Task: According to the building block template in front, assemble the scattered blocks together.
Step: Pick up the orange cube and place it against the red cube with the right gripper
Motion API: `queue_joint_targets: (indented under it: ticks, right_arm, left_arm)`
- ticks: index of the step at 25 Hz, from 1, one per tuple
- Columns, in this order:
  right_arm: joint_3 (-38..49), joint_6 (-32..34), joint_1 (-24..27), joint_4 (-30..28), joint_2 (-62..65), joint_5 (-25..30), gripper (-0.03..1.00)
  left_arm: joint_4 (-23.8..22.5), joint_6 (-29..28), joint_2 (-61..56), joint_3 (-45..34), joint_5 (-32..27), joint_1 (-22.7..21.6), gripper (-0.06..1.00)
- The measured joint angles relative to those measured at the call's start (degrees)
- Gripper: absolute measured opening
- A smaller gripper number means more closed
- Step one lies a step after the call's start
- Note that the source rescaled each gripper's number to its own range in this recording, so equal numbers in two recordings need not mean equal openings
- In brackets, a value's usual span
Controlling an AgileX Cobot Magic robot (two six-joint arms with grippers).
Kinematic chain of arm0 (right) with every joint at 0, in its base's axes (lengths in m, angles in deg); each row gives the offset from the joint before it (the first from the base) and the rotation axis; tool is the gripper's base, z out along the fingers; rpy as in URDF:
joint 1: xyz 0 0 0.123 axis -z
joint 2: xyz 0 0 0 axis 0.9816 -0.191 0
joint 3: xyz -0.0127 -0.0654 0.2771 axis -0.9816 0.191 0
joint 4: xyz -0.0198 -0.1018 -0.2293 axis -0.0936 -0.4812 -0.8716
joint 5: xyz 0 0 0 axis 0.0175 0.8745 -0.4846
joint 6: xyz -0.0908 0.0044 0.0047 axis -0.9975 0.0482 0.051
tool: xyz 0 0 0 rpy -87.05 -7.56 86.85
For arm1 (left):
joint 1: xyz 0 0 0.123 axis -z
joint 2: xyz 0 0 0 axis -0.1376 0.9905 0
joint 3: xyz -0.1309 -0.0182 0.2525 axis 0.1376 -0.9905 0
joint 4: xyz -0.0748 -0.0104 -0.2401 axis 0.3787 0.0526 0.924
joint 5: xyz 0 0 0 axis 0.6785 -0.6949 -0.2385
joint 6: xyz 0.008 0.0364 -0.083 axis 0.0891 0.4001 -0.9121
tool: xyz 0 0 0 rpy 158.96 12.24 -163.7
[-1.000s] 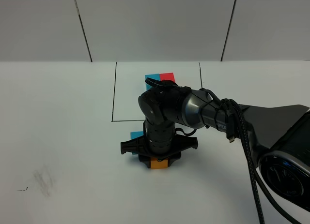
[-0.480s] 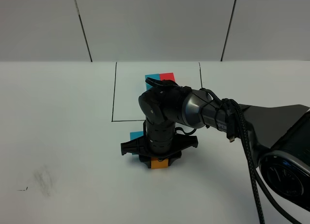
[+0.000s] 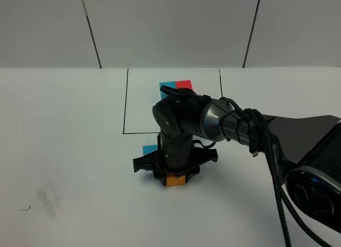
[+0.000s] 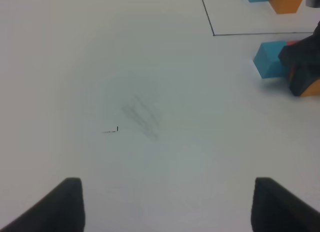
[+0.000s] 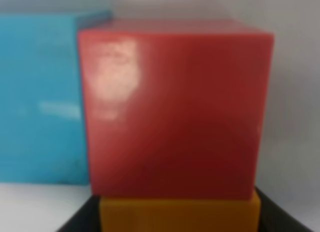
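I am placing the orange block (image 3: 174, 180) so the loose blocks match the building block template (image 3: 176, 86) inside the black frame (image 3: 126, 105). To do this well, I should keep the orange block flat on the table (image 3: 64, 151), push it snug against the red block (image 5: 175, 106), and line up the sides before I let go. Then I should open slowly and go straight up, so nothing gets bumped.

The right gripper (image 3: 174, 175) is squeezed narrow around the orange block. It points straight down, on the near side of the frame's front line. In the right wrist view the red block sits touching the orange block, and the blue block (image 5: 42, 96) sits right beside the red one. From up high I can only see a corner of the blue block; the arm hides the red one.

The left gripper (image 4: 167, 207) is wide open with nothing in it. It waits well apart, toward the table's left side.
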Motion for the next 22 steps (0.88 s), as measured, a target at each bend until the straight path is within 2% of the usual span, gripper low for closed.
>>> queue_joint_targets:
  ticks: [6,10,12,14,16,18,19,22]
  right_arm:
    - [0.0,-0.92,0.11,0.83,0.0,-0.19,0.0]
    - [0.0,-3.96,0.13,2.77,0.0,-0.72,0.0]
    - [0.0,-5.91,0.13,3.73,0.0,-1.01,0.04]
    - [-0.06,-6.79,0.13,4.83,0.0,-1.37,0.23]
    - [-0.19,-7.16,0.07,5.55,0.0,-1.77,0.47]
    - [-0.38,-7.35,0.01,6.26,0.0,-1.9,0.76]
    - [-0.45,-7.35,0.01,6.58,0.0,-1.99,0.85]
    - [-0.45,-7.6,0.07,8.25,0.11,-2.41,0.97]
  left_arm:
    - [0.0,0.0,0.0,0.0,0.0,0.0,1.0]
    - [0.0,0.0,0.0,0.0,0.0,0.0,1.0]
    - [0.0,0.0,0.0,0.0,0.0,0.0,1.0]
    - [0.0,0.0,0.0,0.0,0.0,0.0,1.0]
    - [0.0,0.0,0.0,0.0,0.0,0.0,1.0]
    - [0.0,0.0,0.0,0.0,0.0,0.0,1.0]
    - [0.0,0.0,0.0,0.0,0.0,0.0,1.0]
    - [0.0,0.0,0.0,0.0,0.0,0.0,1.0]
